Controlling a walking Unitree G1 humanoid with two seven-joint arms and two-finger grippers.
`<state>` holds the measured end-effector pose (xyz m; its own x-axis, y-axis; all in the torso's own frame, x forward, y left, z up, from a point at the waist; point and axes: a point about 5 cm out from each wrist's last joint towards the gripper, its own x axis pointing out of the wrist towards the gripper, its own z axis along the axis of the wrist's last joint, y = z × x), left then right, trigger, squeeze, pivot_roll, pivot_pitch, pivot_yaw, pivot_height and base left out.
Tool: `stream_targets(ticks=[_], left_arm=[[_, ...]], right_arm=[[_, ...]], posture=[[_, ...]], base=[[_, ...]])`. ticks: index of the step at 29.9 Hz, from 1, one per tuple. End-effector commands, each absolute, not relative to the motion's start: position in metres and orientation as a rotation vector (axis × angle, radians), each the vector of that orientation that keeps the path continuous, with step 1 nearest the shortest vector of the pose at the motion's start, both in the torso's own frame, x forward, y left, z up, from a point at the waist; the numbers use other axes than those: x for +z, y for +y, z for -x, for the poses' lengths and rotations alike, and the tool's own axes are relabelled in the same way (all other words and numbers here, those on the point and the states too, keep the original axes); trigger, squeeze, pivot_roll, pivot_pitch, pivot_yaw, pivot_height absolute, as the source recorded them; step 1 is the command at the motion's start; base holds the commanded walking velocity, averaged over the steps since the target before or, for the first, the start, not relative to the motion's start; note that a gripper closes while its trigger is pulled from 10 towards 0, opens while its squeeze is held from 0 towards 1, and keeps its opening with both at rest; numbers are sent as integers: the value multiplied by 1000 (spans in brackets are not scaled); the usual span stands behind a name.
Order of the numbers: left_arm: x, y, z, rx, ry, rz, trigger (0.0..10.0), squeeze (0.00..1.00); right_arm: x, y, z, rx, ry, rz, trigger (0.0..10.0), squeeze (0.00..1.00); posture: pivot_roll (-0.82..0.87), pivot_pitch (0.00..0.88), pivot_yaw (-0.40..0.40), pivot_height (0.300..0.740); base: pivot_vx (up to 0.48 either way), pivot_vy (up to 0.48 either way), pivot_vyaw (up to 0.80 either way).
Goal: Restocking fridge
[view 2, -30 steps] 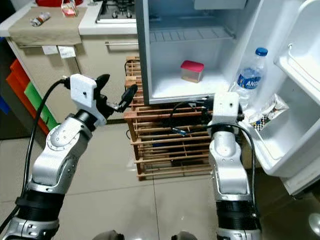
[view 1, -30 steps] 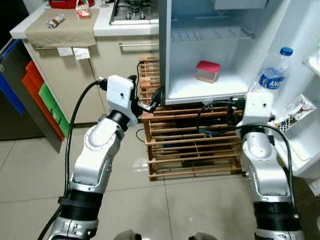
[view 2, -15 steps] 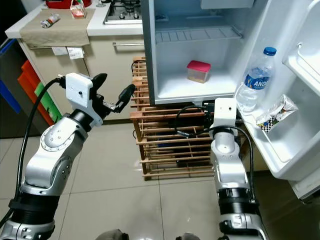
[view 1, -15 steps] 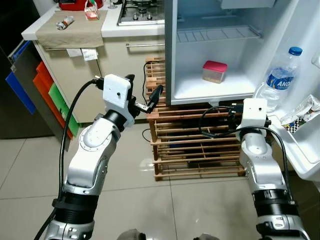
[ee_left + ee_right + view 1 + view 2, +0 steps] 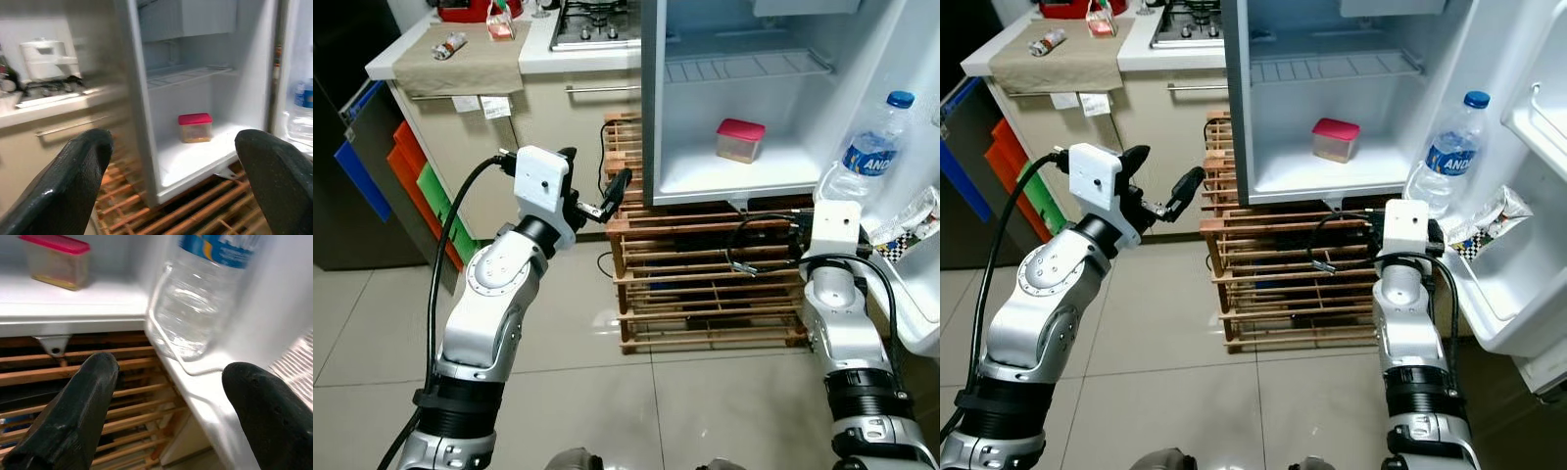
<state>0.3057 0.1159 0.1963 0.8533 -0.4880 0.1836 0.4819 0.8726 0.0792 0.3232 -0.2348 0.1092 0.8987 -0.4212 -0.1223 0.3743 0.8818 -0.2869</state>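
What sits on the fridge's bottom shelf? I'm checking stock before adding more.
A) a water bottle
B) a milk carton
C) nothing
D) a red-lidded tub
D: a tub with a red lid stands alone on the bottom shelf; the bottle stands in the door rack instead.

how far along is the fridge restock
Done: a red-lidded container sits on the fridge shelf, and a water bottle and a snack packet stand in the door bin. In hand: nothing; left gripper and right gripper are open. Left: items on the counter may need fetching.
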Motion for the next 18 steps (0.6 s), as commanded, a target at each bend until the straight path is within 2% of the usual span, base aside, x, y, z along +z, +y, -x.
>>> stream_targets(ticks=[1, 3, 7, 11, 18], left_arm=[[196, 112, -305, -562, -187, -22, 10000, 0], [190, 101, -309, -677, -171, 7, 10000, 0], [187, 89, -315, -762, -161, 19, 10000, 0], [183, 63, -320, -883, -164, -12, 10000, 0], [180, 51, -321, -916, -158, 7, 10000, 0]], right_arm=[[113, -237, -326, -429, 171, 259, 10000, 0], [112, -246, -326, -455, 177, 269, 10000, 0], [111, -252, -325, -472, 185, 279, 10000, 0], [111, -258, -325, -496, 187, 299, 10000, 0], [107, -266, -323, -519, 201, 316, 10000, 0]], posture=[[-12, 0, 87, 711], [-14, 0, 82, 711], [-26, 0, 84, 711], [-45, 0, 88, 711], [-58, 0, 90, 711]], base=[[0, 0, 0], [0, 0, 0], [0, 0, 0], [0, 0, 0], [0, 0, 0]])
